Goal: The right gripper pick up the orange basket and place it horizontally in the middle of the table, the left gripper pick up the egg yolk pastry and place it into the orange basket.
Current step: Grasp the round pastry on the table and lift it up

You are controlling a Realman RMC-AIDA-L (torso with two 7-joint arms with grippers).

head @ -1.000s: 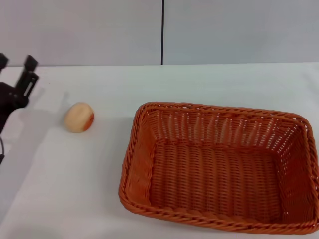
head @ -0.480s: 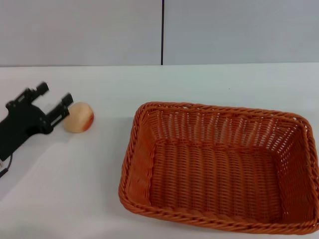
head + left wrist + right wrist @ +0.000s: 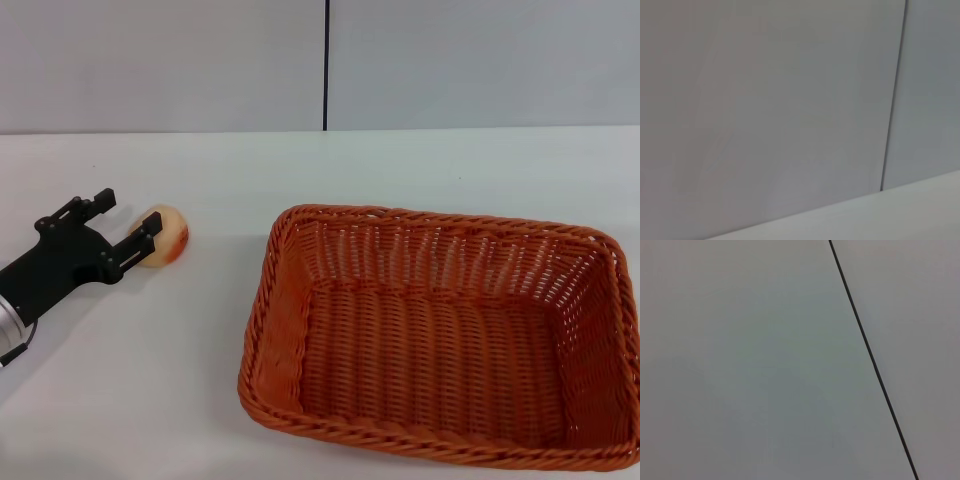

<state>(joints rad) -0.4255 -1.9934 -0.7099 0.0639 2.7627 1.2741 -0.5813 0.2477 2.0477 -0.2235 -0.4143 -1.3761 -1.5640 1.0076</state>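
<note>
Half done, by the look | orange basket flat on bench, mid-right, empty | left claw spread wide, far-left, nearer finger in front of egg yolk pastry | pastry not yet gripped | grasp, lift, drop-in left | right claw out of sight

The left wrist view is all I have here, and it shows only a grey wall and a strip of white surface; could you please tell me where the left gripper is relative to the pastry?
Observer: In the head view the left gripper is at the egg yolk pastry, open, one finger in front of the pastry's near side.
Operator: Thank you. Is the pastry on the table?
Observer: Yes, it sits on the table, left of the orange basket.
Operator: Is the basket in place?
Observer: It lies flat, empty, extending to the frame's right edge.
Operator: And the right gripper?
Observer: No view shows it.
</note>
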